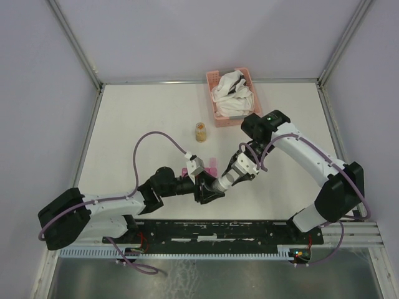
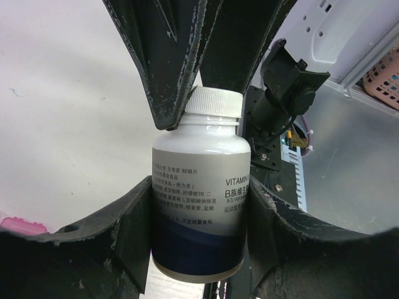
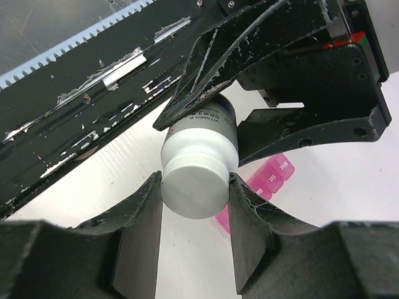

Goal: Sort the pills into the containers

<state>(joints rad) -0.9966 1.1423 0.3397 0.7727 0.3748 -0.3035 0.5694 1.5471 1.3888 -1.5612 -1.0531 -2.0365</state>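
Note:
A white vitamin bottle [image 2: 201, 165] with a dark blue base and a white screw cap [image 3: 194, 187] hangs above the table between both arms. My left gripper [image 2: 199, 212] is shut on the bottle's body. My right gripper [image 3: 194, 208] is shut on the cap, facing the left one. The two grippers meet near the table's front middle, left gripper [image 1: 202, 187] and right gripper [image 1: 225, 179]. The magenta containers strip [image 3: 269, 177] lies on the table just behind them, also seen from above as the containers [image 1: 212, 163]. The pills are hidden.
A small amber jar [image 1: 201, 131] stands behind the pill box. A pink lattice basket [image 1: 215, 112] with white cloths sits at the back edge, right of centre. The black mounting rail [image 1: 224, 229] runs along the near edge.

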